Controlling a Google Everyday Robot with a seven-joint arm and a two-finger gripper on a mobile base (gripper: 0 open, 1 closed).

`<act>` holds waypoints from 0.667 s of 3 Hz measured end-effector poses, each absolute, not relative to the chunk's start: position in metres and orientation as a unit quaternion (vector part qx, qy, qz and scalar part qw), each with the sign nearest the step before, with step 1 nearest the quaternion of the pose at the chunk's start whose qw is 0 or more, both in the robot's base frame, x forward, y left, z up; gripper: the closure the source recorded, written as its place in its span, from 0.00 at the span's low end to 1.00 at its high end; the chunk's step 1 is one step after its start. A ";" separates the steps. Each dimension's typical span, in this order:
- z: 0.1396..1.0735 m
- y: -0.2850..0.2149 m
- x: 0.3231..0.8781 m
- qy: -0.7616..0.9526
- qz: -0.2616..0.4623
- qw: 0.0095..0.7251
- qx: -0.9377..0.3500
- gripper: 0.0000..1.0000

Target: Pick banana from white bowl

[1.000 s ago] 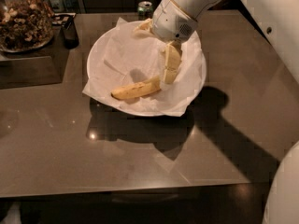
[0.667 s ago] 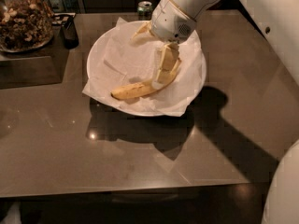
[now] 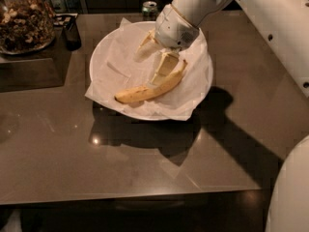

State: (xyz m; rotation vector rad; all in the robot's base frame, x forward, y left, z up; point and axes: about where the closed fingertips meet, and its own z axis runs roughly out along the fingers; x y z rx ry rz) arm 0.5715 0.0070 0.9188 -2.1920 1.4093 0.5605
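The banana [image 3: 149, 88] is yellow with small brown spots and lies curved in the front half of the white bowl [image 3: 104, 57], on crumpled white paper. My gripper [image 3: 148, 66] hangs over the bowl from the upper right, just behind the banana. It is open. One pale yellow finger [image 3: 163, 70] reaches down to the banana's far side near its middle. The other finger [image 3: 144, 46] sticks out to the left above the paper. Nothing is held between them.
A glass jar of nuts [image 3: 24, 18] stands at the back left on a dark tray. A small dark object [image 3: 72, 33] is beside it and a green can [image 3: 150, 7] stands behind the bowl. The brown table [image 3: 145, 168] ends at the front edge.
The gripper has shifted slightly left over the bowl. The banana's right end, covered by the finger before, now shows. The banana lies in the same place.
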 end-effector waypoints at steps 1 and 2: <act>0.902 0.009 0.576 0.510 0.211 0.238 -0.799 0.36; 0.890 0.010 0.579 0.505 0.216 0.237 -0.801 0.38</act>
